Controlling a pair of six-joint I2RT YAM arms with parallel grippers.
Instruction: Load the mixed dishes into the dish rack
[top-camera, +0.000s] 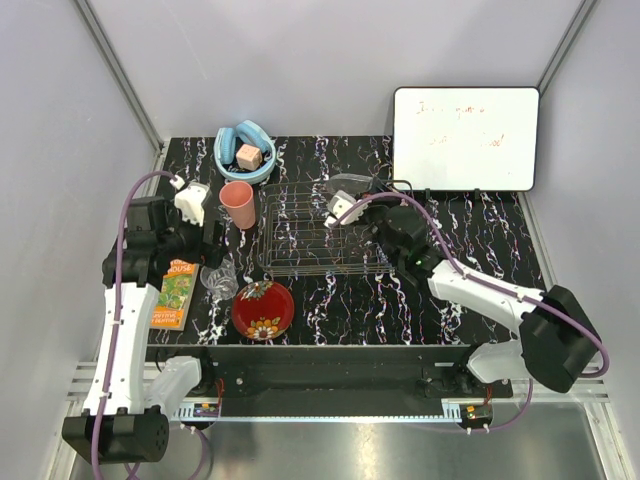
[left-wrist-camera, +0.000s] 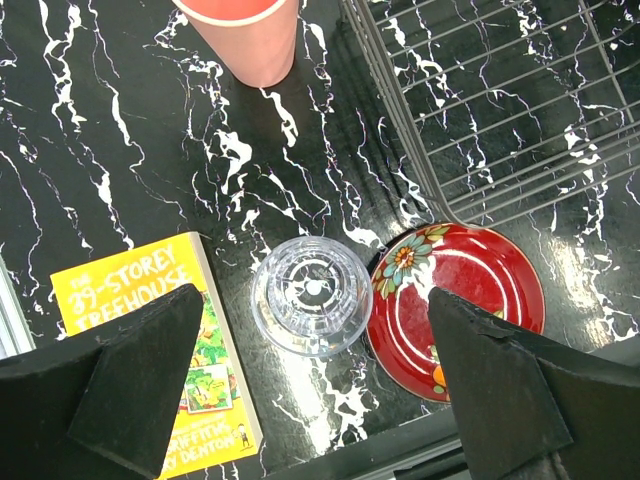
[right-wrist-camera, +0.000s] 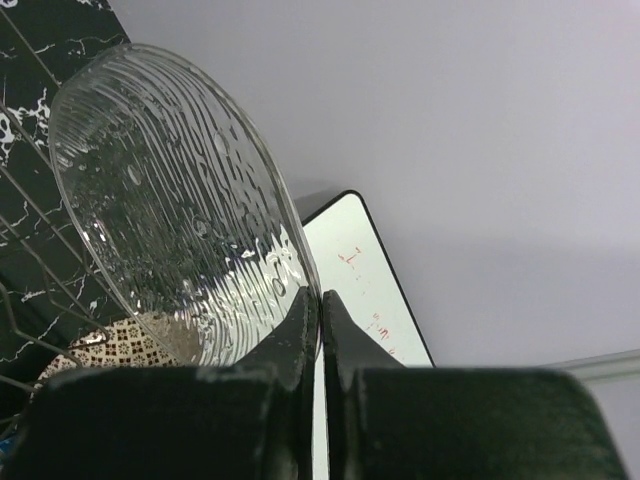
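Note:
My left gripper (top-camera: 213, 246) is open and empty above the clear glass tumbler (top-camera: 220, 279). In the left wrist view the tumbler (left-wrist-camera: 312, 296) stands upright between my spread fingers (left-wrist-camera: 140, 370). The red floral bowl (left-wrist-camera: 455, 305) touches its right side. The salmon-pink cup (top-camera: 237, 204) stands left of the wire dish rack (top-camera: 320, 235). My right gripper (right-wrist-camera: 320, 300) is shut on the rim of the clear glass bowl (right-wrist-camera: 180, 210), held tilted on edge over the rack's far side (top-camera: 347, 187). A patterned surface (right-wrist-camera: 100, 340) shows through the glass; I cannot tell which bowl.
A yellow book (top-camera: 177, 294) lies left of the tumbler. A light-blue ring with a wooden block (top-camera: 245, 152) sits at the back left. A white framed whiteboard (top-camera: 465, 138) leans at the back right. The table's front edge (top-camera: 330, 347) is just below the red bowl.

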